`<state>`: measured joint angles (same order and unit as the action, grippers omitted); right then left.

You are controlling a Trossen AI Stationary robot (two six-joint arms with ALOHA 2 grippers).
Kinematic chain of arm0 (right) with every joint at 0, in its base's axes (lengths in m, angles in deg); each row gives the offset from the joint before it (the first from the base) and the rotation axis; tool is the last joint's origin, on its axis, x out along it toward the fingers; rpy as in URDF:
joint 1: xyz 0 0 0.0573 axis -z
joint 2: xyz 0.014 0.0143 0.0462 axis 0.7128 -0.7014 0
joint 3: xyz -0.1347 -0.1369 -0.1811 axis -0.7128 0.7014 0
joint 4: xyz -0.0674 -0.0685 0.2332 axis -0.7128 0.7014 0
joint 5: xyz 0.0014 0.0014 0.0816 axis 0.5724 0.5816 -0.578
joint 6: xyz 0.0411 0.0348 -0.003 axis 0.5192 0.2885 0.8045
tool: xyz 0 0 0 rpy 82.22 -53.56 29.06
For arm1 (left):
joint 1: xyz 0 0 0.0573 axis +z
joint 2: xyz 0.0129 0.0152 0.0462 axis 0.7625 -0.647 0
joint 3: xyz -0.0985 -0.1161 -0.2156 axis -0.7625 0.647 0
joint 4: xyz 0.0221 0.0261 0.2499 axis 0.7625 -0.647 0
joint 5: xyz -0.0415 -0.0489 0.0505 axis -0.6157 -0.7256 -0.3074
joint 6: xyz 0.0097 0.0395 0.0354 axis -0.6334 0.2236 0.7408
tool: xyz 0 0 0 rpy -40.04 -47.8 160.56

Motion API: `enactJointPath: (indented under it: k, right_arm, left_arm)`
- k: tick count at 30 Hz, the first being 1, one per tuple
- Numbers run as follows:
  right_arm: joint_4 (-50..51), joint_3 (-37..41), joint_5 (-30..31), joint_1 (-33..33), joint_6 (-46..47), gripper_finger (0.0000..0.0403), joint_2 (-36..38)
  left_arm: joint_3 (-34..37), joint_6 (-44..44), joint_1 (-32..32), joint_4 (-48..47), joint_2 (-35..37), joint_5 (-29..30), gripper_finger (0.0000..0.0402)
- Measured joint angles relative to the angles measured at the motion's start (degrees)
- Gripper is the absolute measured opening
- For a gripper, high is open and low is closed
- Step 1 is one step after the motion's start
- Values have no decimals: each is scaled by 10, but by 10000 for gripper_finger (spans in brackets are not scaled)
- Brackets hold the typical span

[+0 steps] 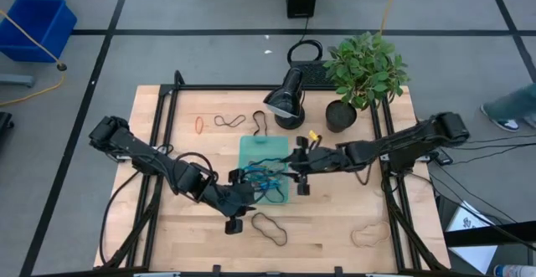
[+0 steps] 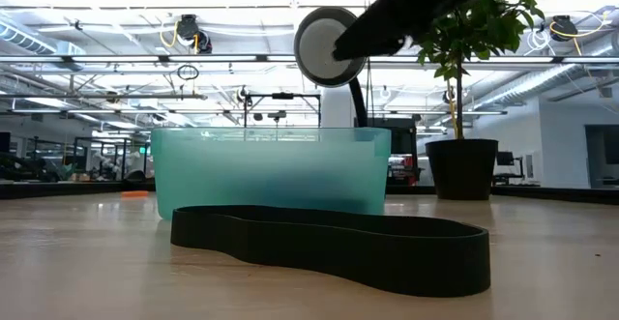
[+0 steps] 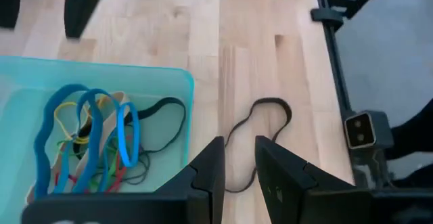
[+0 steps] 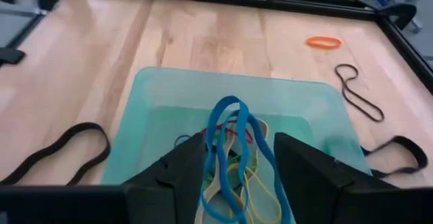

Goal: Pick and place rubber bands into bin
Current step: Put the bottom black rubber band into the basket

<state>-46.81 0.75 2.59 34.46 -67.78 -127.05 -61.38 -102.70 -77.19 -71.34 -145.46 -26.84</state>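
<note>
Pale wood worktop (image 1: 335,227) carries the bin (image 1: 251,147) at centre, several bands (image 3: 88,143) already inside; right gripper (image 4: 233,166) hangs over it, fingers parted, nothing between them; left gripper (image 3: 237,176), holding nothing, fingers narrowly parted, hovers over a black band (image 3: 260,126) beside the bin's front edge; light, floppy, likely best pinched on one strand.

Bright overhead ceiling lights (image 2: 116,15) (glare in low view); soft shadows.

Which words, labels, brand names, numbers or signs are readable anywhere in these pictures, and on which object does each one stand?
None can be read in any view.
The bin, the rubber bands and the table show no print.
Papers at the table's right edge: any marks are too small to read.
Room behind the table in the low view: no sign is legible.
</note>
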Motion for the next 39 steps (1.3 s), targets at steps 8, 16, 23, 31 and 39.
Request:
enactJointPath:
  k: [8, 16, 23, 31, 39]
  right_arm:
    - [-37, 82, 94, -28, 13, 174, 98]
    - [-72, 124, 118, -34, 21, 170, 131]
    - [-71, 130, 118, -34, 28, 172, 131]
    - [-71, 130, 118, -34, 27, 171, 131]
    - [-70, 130, 118, -34, 25, 173, 131]
  left_arm:
    - [0, 86, 5, -1, -55, -27, 88]
    - [0, 177, 5, 6, -150, -103, 88]
    - [0, 189, 1, 45, -212, -150, 88]
    - [0, 191, 2, 77, -244, -143, 88]
    - [0, 192, 4, 71, -256, -148, 88]
